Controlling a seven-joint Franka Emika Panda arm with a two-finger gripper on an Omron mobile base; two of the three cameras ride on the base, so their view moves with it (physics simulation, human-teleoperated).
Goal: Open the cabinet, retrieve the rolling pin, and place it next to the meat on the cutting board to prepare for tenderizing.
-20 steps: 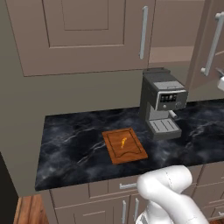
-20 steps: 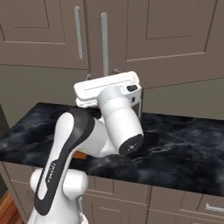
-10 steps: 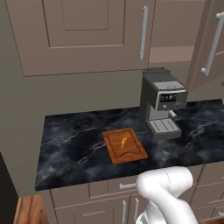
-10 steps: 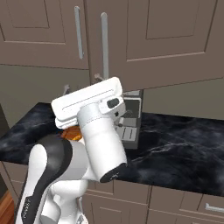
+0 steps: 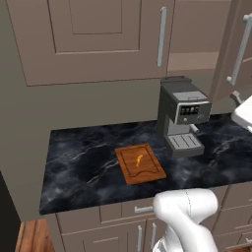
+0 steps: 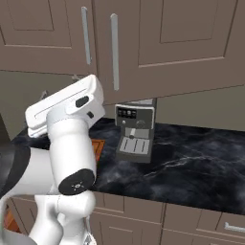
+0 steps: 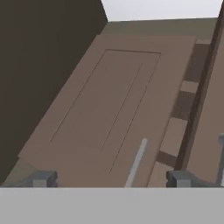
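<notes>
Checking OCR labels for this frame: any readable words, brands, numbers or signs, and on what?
None can be read.
The coffee machine has a dark front panel with small light marks, too small and blurred to read.
The cabinet, cutting board and counter bear no text.

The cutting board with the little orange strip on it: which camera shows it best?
The left base view: the whole cutting board lies unobstructed on the black counter, with the meat clear at its middle. In the right base view the robot's arm hides all but a sliver of the board. The hand view faces the cabinet instead.
</notes>
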